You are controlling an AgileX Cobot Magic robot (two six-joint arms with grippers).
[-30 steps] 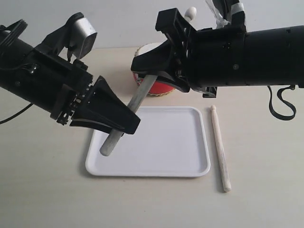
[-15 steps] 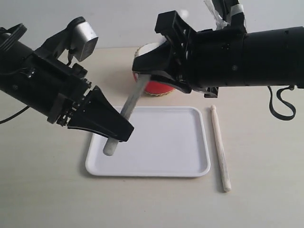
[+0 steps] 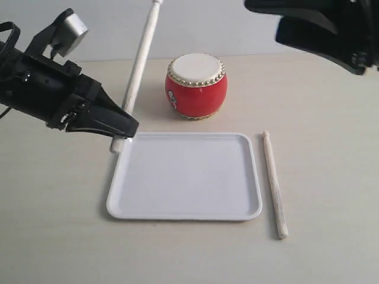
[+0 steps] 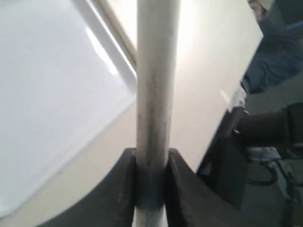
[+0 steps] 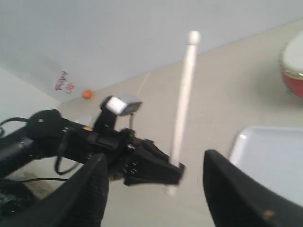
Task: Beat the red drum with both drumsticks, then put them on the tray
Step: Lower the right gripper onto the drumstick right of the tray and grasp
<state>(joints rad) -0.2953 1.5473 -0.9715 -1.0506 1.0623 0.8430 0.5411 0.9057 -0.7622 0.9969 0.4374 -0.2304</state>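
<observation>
The red drum (image 3: 196,86) with its cream skin stands behind the white tray (image 3: 185,176). My left gripper (image 3: 122,131) is shut on one pale drumstick (image 3: 137,66), which points steeply up just off the tray's far left corner; the same drumstick (image 4: 155,85) fills the left wrist view between the closed jaws. The second drumstick (image 3: 275,184) lies flat on the table right of the tray. My right gripper (image 5: 154,189) is open and empty, raised at the upper right of the exterior view, looking across at the left arm (image 5: 113,151) and the held drumstick (image 5: 183,94).
The beige table (image 3: 331,148) surrounds the tray. A grey wall (image 3: 195,23) rises behind the drum. The right arm's black body (image 3: 320,29) hangs over the far right corner.
The left gripper pulled back to the left and swung its drumstick from leaning over the tray to nearly upright. The right arm lifted away from above the drum to the upper right.
</observation>
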